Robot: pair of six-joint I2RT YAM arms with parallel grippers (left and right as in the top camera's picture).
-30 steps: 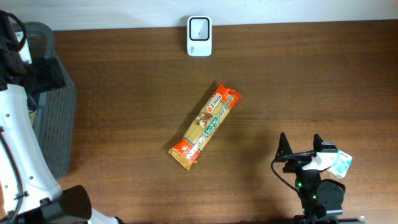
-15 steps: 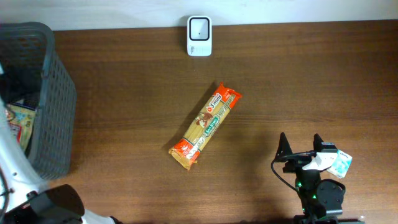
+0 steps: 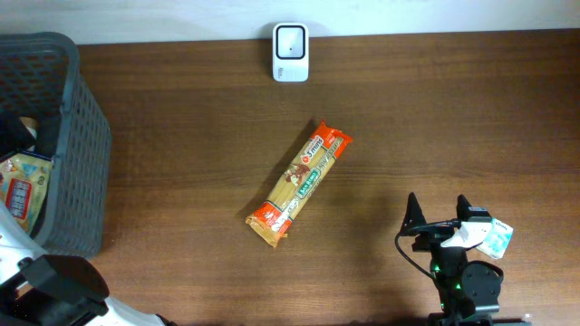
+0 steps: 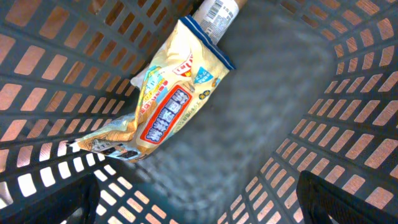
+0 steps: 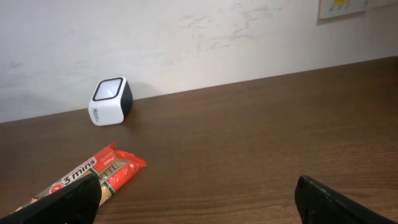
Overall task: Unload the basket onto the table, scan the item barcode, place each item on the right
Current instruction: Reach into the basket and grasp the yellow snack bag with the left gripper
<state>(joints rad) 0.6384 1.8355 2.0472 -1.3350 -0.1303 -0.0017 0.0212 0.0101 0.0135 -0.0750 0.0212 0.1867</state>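
Overhead: locate one spaghetti packet (image 3: 299,184) lying diagonally near the middle of the tabletop (image 3: 471,109), apart from everything else, and treat it as the likely item to scan. Locate one scanner (image 3: 291,52) at the far edge, about midway along, and one mesh basket (image 3: 86,136) at the left edge toward the far corner. Find the right gripper (image 3: 438,205) by the near edge, right of centre, well apart from the packet, jaws spread and empty. Left wrist: confirm the left gripper (image 4: 196,190) hanging inside the basket (image 4: 348,81), jaws wide apart, clamped on nothing. Count two items below it: one snack bag (image 4: 168,106) and one barcode-labelled container (image 4: 217,11), mostly cut off at the top. Right wrist: sight along the tabletop to the same packet (image 5: 87,177) at lower left and the same scanner (image 5: 111,101) beyond it at the far edge. Search the packet's upper face for a barcode; find none legible in any view. Anticipate a failed read from presenting the wrong face to the scanner. Guard against droop or swing from a pinch at one end of so long a packet, and against slip on glossy film. Avoid nudging the small scanner along the far edge during the approach. Total: two grippers, one spaghetti packet, one small blue-and-white packet by the right gripper, one scanner, one basket, two basket items.
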